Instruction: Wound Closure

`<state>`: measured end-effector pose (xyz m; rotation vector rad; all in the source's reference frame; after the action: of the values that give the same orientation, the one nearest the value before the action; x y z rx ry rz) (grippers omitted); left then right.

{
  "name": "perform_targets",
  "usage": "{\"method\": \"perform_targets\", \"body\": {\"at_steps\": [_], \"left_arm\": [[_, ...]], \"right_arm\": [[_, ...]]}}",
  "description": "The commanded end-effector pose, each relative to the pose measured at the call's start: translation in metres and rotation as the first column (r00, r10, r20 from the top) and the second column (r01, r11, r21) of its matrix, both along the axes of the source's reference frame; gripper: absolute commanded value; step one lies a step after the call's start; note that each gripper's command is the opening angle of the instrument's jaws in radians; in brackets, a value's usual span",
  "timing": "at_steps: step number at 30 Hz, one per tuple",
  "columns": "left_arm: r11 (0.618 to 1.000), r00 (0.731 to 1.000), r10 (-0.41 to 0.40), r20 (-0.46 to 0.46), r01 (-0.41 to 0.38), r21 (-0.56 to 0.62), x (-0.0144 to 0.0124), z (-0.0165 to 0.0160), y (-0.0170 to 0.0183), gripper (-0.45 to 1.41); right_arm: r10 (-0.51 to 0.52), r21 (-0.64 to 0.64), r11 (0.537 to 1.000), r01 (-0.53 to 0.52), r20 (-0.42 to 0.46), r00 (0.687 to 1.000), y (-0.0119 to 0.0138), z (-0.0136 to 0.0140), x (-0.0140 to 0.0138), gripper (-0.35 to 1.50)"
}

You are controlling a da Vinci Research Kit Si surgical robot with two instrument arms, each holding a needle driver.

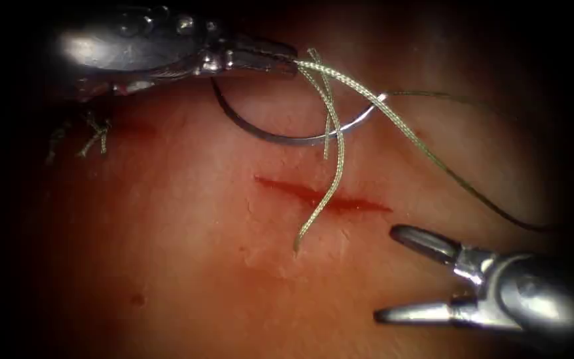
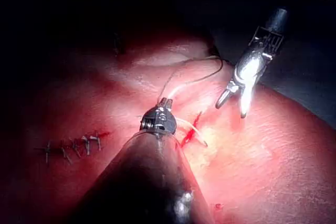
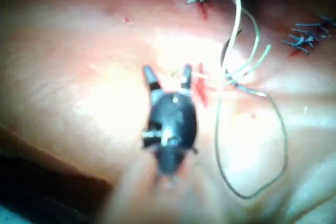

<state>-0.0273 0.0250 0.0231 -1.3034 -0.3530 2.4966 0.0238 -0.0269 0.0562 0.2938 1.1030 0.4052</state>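
Thread [image 1: 340, 143] is what we hold with the left claw [image 1: 290, 61], whose jaws are closed on the braided strand just beyond the cut [image 1: 323, 197], while the right claw [image 1: 393, 272] hangs on the near right of the cut with its jaws spread wide and nothing between them. The needle [image 1: 280, 133] lies free on the tissue [image 1: 187, 239] on the far side of the cut, gripped by neither claw and, as far as we can tell, not buried in the tissue; its long axis runs left to right, the curve sagging toward the cut, with one end tucked under the left claw and the other end at the right, where the thread joins it. A short tail of thread drapes across the cut toward us, and a longer strand trails off to the right. We judge the main risk to be tangling: several strands cross over the needle's arc, so any pull from the left claw could drag the loose needle across the surface or snag a loop on it. Older stitches [image 1: 94, 136] sit well to the left.
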Motion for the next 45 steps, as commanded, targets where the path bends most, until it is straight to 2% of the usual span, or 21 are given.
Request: {"method": "perform_targets", "body": {"at_steps": [1, 7, 13, 15, 18, 22, 29, 33, 38, 43, 45], "left_arm": [[1.000, 1.000, -0.003, 0.006, 0.003, -0.002, -0.0004, 0.0001, 0.0002, -0.45], [1.000, 0.999, -0.010, 0.049, 0.009, 0.026, 0.0002, -0.0029, -0.0011, -0.45], [0.994, 0.982, -0.014, 0.189, -0.006, 0.105, -0.0001, -0.0051, -0.0030, -0.45], [0.991, 0.971, -0.024, 0.236, -0.008, 0.132, 0.0000, -0.0059, -0.0037, -0.45], [0.987, 0.959, -0.031, 0.280, -0.015, 0.161, 0.0004, -0.0067, -0.0045, -0.45], [0.985, 0.945, -0.017, 0.327, -0.041, 0.171, 0.0010, -0.0078, -0.0054, -0.45], [0.983, 0.922, 0.008, 0.387, -0.077, 0.164, 0.0009, -0.0092, -0.0066, -0.45], [0.983, 0.904, 0.012, 0.427, -0.089, 0.162, 0.0002, -0.0099, -0.0066, -0.45], [0.982, 0.885, 0.002, 0.466, -0.090, 0.166, -0.0003, -0.0106, -0.0051, -0.45], [0.980, 0.866, -0.018, 0.499, -0.082, 0.179, -0.0003, -0.0107, -0.0026, -0.45], [0.981, 0.868, -0.029, 0.496, -0.071, 0.183, -0.0003, -0.0104, -0.0012, -0.45]], "right_arm": [[-0.002, 0.000, 1.000, 0.002, 0.004, 1.000, 0.0001, 0.0019, 0.0015, 0.56], [0.017, -0.008, 1.000, -0.016, 0.058, 0.998, 0.0019, 0.0054, 0.0018, 0.49], [0.052, 0.001, 0.999, -0.052, 0.070, 0.996, 0.0054, 0.0067, 0.0019, 0.38], [0.062, 0.013, 0.998, -0.063, 0.071, 0.996, 0.0070, 0.0067, 0.0018, 0.24], [0.065, -0.005, 0.998, -0.064, 0.056, 0.996, 0.0099, 0.0064, 0.0015, -0.16], [0.060, -0.032, 0.998, -0.058, 0.042, 0.997, 0.0129, 0.0060, 0.0013, -0.35], [0.064, -0.060, 0.996, -0.061, 0.051, 0.997, 0.0155, 0.0071, 0.0031, -0.35], [0.048, -0.058, 0.997, -0.046, 0.025, 0.999, 0.0154, 0.0085, 0.0058, -0.35], [0.006, -0.070, 0.998, -0.006, 0.001, 1.000, 0.0140, 0.0098, 0.0090, -0.35], [-0.055, -0.083, 0.995, 0.053, -0.025, 0.998, 0.0121, 0.0110, 0.0103, -0.35], [-0.088, -0.089, 0.993, 0.084, -0.047, 0.995, 0.0113, 0.0112, 0.0104, -0.35]]}}
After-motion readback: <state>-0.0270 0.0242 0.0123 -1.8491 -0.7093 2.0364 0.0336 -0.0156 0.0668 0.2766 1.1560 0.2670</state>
